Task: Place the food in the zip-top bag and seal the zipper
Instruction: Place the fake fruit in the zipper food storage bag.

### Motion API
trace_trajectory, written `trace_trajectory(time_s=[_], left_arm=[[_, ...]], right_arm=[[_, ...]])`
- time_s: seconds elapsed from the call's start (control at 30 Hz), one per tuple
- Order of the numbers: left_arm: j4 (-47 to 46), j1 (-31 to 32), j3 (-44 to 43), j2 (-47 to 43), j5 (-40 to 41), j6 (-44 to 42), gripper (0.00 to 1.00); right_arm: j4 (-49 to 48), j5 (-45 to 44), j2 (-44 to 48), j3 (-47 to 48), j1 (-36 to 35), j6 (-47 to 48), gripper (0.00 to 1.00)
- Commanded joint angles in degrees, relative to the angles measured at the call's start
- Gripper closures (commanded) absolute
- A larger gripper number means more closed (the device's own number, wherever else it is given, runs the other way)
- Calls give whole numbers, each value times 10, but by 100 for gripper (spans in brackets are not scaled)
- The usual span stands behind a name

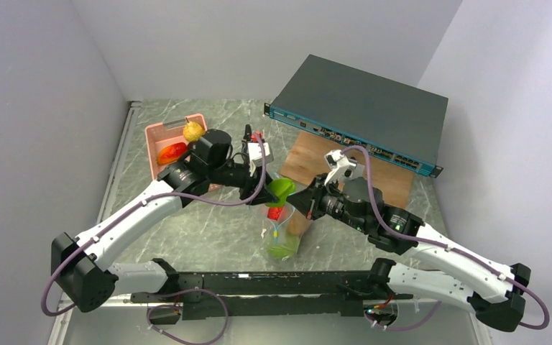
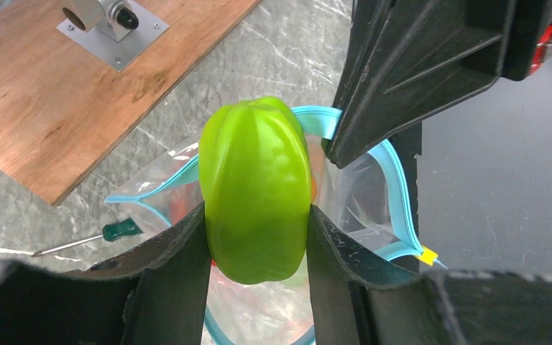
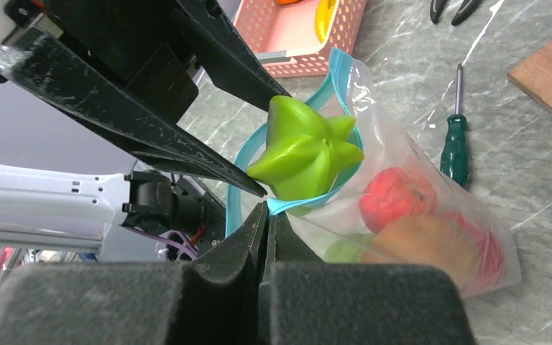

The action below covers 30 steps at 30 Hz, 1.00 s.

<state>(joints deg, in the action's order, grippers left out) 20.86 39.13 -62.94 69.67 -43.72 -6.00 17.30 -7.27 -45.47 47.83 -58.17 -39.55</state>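
My left gripper (image 2: 257, 215) is shut on a glossy green ribbed fruit (image 2: 255, 190) and holds it just above the open mouth of the clear zip-top bag (image 2: 352, 201). The teal zipper strip (image 2: 395, 180) rings the opening. My right gripper (image 3: 268, 208) is shut on the zipper strip (image 3: 241, 180) and holds the bag (image 3: 417, 215) up, tilted. A red fruit (image 3: 392, 198), a green one and an orange-brown one lie inside. From the top, the green fruit (image 1: 282, 189) hangs over the bag (image 1: 282, 233), between the left gripper (image 1: 277, 192) and the right gripper (image 1: 303, 205).
A pink basket (image 1: 162, 144) at the back left holds a yellow fruit (image 1: 192, 131) and a red-orange one (image 1: 172, 152). A wooden board (image 1: 330, 162) and a dark network switch (image 1: 359, 115) lie behind. A green-handled screwdriver (image 3: 454, 147) and black pliers (image 3: 449, 7) lie near the bag.
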Motion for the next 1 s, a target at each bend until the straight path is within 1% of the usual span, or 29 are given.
trace_trajectory(time_s=[0.0, 0.23, 0.6, 0.83, 0.9, 0.97], left_arm=[[35, 9, -27, 13, 35, -27, 57], [64, 13, -43, 34, 55, -41, 58], [84, 15, -44, 28, 71, -69, 48], [94, 24, -46, 29, 55, -85, 45], [96, 30, -44, 27, 53, -91, 42], [101, 35, -44, 27, 51, -97, 36]], right_arm=[[-51, -18, 24, 5, -2, -8, 100], [-42, -25, 29, 4, -2, -6, 100], [-28, -45, 51, -6, -2, -2, 100], [-33, -37, 42, -6, -2, -1, 100], [-32, -35, 37, -6, -2, -1, 100], [-33, -34, 35, -8, -1, 0, 100]])
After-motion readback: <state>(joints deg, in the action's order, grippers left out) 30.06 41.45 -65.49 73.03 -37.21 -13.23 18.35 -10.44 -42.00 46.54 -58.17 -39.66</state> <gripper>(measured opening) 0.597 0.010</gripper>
